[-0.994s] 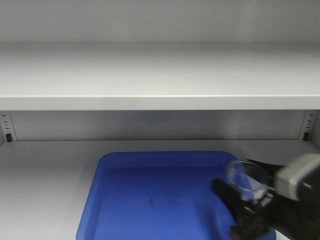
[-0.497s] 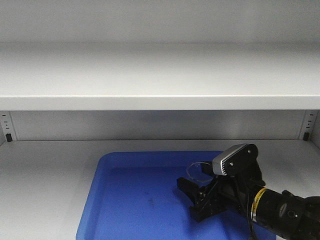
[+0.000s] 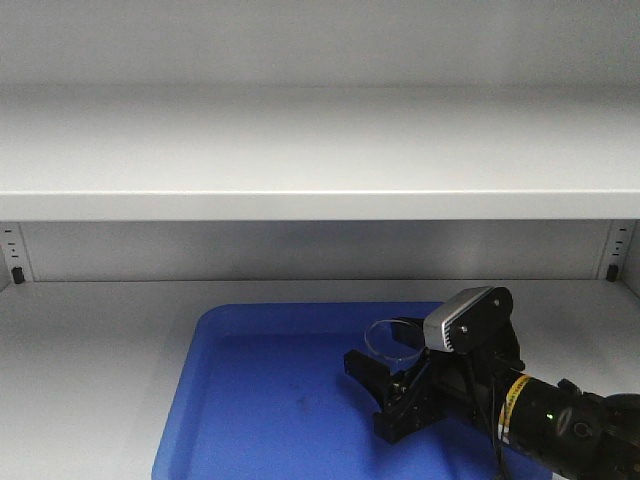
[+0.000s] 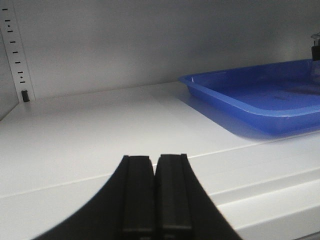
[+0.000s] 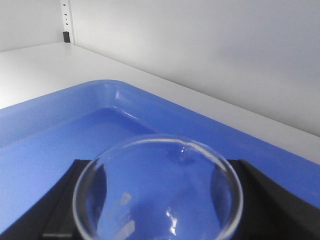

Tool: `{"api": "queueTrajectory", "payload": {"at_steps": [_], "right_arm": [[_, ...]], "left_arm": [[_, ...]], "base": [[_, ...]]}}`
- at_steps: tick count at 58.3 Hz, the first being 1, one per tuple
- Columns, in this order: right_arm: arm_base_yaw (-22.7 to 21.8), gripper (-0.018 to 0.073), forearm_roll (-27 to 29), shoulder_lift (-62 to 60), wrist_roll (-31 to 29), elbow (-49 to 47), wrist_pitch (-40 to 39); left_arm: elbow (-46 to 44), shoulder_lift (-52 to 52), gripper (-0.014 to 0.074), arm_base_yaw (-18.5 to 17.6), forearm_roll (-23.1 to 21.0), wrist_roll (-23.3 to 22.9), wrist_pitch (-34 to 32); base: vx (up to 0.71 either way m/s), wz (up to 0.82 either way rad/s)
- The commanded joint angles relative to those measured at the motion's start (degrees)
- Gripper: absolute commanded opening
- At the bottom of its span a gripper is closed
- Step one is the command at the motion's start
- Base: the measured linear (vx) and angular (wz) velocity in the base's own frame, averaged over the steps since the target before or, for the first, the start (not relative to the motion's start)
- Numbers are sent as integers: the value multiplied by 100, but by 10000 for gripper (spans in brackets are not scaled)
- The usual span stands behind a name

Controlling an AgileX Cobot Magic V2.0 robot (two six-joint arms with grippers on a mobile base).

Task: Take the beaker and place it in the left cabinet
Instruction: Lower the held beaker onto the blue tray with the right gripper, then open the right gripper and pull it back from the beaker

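Right pincer (image 3: 385,385) with unmarked beaker (image 3: 392,340) slightly further left over tray (image 3: 250,400).

Lighting was even and diffuse, dimmer under the upper shelf (image 3: 320,190). The blue tray (image 4: 240,102) cast a soft shadow on the lower shelf. The left claw (image 4: 155,195) appeared dark and blurred. Small highlights marked the beaker (image 5: 157,190) rim.

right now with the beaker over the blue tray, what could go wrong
The beaker is bare glass clamped between the right gripper fingers; too much squeeze or a slip could crack or drop it. It may not be resting on the blue tray yet, so opening early could tip it.
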Motion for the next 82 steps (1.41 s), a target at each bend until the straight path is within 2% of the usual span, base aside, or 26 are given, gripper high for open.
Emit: {"api": "queueTrajectory", "payload": {"at_steps": [1,7,11,32,54,58,63,74,82], "right_arm": [[-18,494,124,-224,-6,-206,-438],[-18,569,124,-224,-6,-206,-438],[-18,586,124,-224,-6,-206,-438],[-18,585,200,-424,-6,-206,-664],[-18,570,298,-1054,-5,-206,-459],[-18,522,298,-1191,16,-194,-216],[-18,410,293,-1412,160,-169,144],[-18,-15,103,-2104,1168,-169,1469],[-18,-11,-478,-2784,1759,-128,2650]], "left_arm": [[94,-110,1,-22,-47,-19,-483],[94,-110,1,-22,-47,-19,-483],[94,-110,1,-22,-47,-19,-483],[94,-110,1,-22,-47,-19,-483],[94,-110,1,-22,-47,-19,-483],[94,-110,1,-22,-47,-19,-483],[94,-110,1,-22,-47,-19,-483],[94,-110,1,-22,-47,-19,-483],[94,-110,1,-22,-47,-19,-483]], "base": [[0,0],[0,0],[0,0],[0,0],[0,0],[0,0],[0,0],[0,0],[0,0]]}}
